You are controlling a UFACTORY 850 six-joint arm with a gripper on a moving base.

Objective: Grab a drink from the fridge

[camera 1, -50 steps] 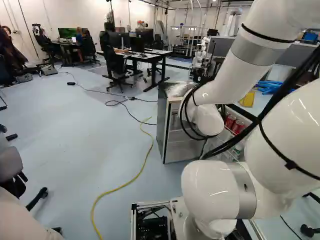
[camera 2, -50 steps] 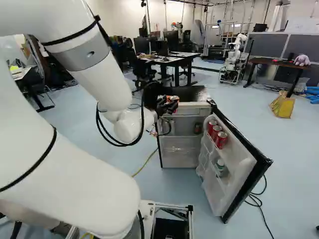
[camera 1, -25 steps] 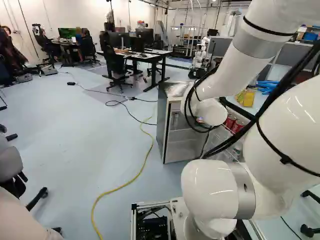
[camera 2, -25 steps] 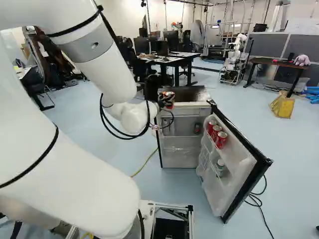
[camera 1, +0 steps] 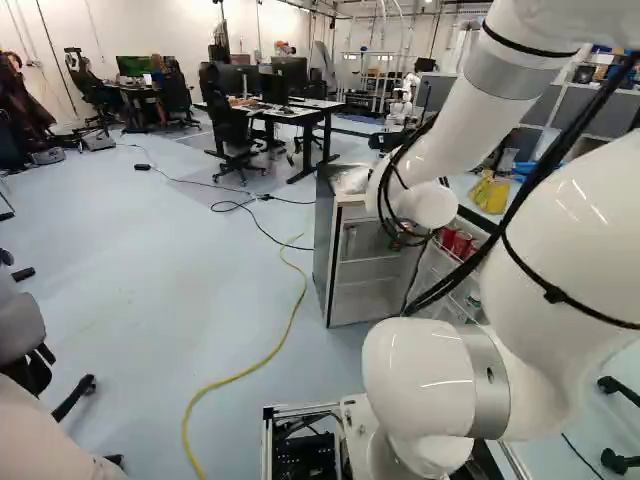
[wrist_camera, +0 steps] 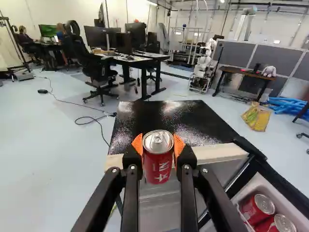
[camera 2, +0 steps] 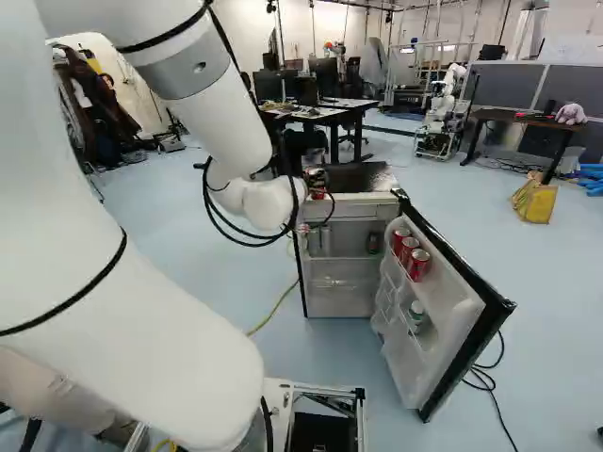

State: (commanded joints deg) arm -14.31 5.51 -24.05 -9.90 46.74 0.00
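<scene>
Wrist view: can (wrist_camera: pixel 158 162) between pads (wrist_camera: pixel 137 143)

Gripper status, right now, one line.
Gripper: closed on a red can, an orange pad on each side of it, held upright.

We see a can (wrist_camera: pixel 158 162) of smooth, glossy red-painted metal with a shiny bare-metal lid (wrist_camera: pixel 158 140). Below it, we find the fridge top (wrist_camera: pixel 164 113) black and glossy, its front edge (wrist_camera: pixel 227 152) smooth, pale and duller. The door lining (camera 2: pixel 452 306) looks like smooth white plastic to us. Our arm (camera 2: pixel 113 330) has a smooth, softly glossy white shell. We see a smooth floor (camera 1: pixel 130 300) with faint sheen, and a yellow bag (wrist_camera: pixel 257 117) of crinkled plastic.
</scene>
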